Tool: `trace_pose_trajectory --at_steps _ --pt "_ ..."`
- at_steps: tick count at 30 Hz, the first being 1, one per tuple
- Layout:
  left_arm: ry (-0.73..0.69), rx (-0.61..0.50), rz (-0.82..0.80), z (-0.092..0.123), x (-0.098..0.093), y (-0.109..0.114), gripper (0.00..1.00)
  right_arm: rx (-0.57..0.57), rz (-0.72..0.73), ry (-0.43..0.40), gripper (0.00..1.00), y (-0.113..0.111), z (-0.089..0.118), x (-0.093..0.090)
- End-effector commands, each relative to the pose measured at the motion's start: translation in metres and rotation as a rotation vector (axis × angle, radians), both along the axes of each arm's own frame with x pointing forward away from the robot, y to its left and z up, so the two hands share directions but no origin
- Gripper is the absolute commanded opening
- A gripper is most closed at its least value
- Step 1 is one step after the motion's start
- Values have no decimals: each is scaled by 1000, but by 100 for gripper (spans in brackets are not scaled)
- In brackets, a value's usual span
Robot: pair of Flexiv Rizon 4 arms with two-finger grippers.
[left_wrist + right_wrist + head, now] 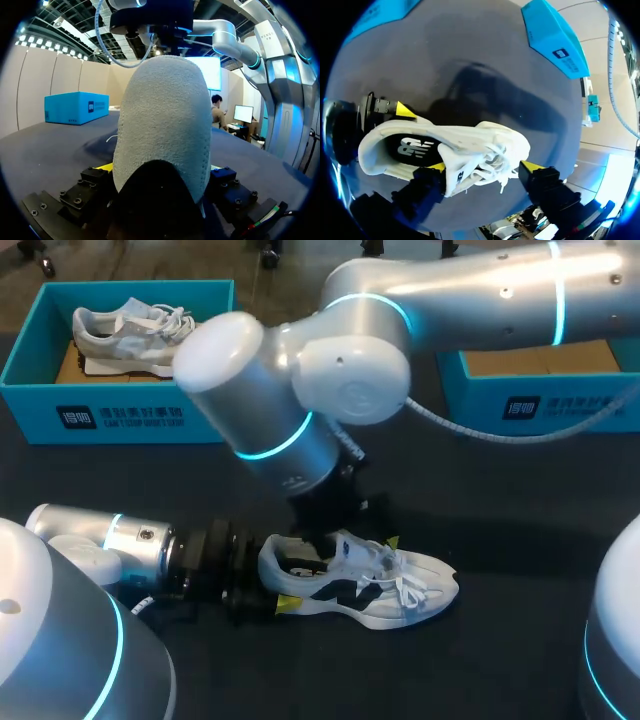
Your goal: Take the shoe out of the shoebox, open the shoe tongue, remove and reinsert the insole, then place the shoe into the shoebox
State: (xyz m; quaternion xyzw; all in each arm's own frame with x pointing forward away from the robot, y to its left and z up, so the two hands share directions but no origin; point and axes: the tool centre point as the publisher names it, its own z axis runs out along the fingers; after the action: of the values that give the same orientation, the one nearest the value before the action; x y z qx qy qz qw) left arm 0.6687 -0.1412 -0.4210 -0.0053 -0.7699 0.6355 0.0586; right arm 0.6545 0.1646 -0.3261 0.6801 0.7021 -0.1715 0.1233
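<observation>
Left arm [110,540] is seen nearest, low across the table [520,540]. Left gripper [258,585] is clamped on the heel of the white sneaker [370,585], one finger on each side. Left shoebox [120,418], at the far edge, is occupied by a second sneaker [130,332]. White sneaker is set on its sole mid-table, toe to the right, outside both boxes. Right gripper [484,167] is hung over the laces [405,588], fingers spread wide, nothing pinched. Dark insole [415,148] is seen seated inside the collar. Right shoebox [540,405] looks empty.

Handling, as judged: light; upper soft and easily crushed; sole and heel counter stiff, so the heel is the right anchor. Tongue can be made out above the laces. It is best pinched at its top edge and is likely thin and floppy. Loose laces could be snagged.
</observation>
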Motion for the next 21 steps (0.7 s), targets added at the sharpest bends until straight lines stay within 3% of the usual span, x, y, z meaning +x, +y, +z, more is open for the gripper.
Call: trace_pose_trajectory --at_steps 1,5,8,11,14,21 --pt "-1 0 3 -3 3 -1 0 54 -325 -134 66 -8 5 -1" --pt "-1 0 3 -3 3 -1 0 86 -318 -105 50 -7 5 2" --pt "-1 0 3 -3 3 -1 0 118 -317 -84 45 -6 4 2" --pt "-1 0 3 -3 3 -1 0 174 -307 -69 30 -4 2 0" --pt "-1 0 3 -3 3 -1 0 215 -300 -64 0 -5 5 -3" --pt "-1 0 3 -3 3 -1 0 316 -252 -41 0 -19 13 -5"
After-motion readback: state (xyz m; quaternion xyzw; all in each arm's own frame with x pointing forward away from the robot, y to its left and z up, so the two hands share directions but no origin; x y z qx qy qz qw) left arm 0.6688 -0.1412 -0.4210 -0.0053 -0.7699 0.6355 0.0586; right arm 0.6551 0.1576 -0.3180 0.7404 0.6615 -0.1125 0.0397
